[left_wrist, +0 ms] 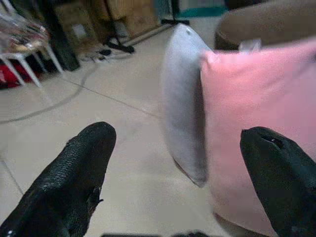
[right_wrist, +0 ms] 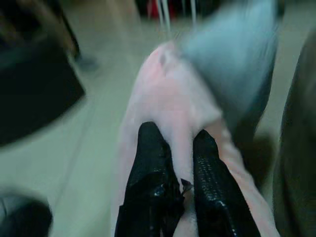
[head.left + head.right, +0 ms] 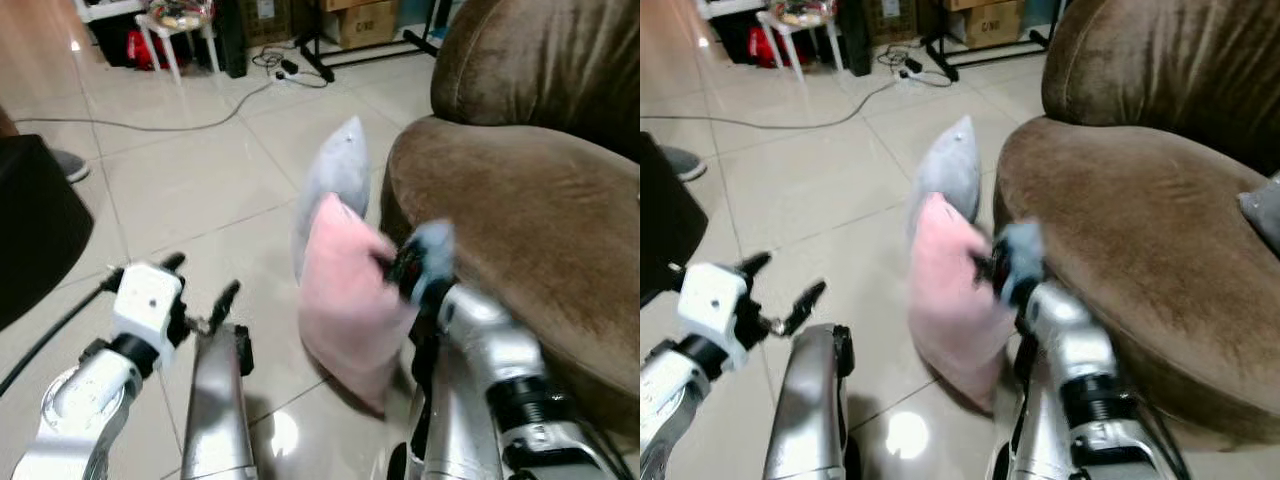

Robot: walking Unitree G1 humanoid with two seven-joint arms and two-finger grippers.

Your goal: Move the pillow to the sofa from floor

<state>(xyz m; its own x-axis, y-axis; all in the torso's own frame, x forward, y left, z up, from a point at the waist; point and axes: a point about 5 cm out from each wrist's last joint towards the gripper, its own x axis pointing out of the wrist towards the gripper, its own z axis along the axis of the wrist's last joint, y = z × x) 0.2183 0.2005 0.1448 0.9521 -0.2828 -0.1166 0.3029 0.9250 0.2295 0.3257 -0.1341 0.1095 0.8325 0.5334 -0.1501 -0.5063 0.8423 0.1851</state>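
Left eye view, from the left: I've got my left gripper (image 3: 202,287) low over the tiled floor (image 3: 190,180), fingers spread wide with nothing between them, a short way apart from the pillows. Centre now: the pink pillow (image 3: 345,295) stands on edge on the tiles, a grey pillow (image 3: 335,185) upright just behind it, both close against the front of the brown sofa (image 3: 530,220). My right gripper (image 2: 180,163) is pinching a fold of the pink pillow's edge, both fingers pressed onto the fabric, beside the sofa seat.
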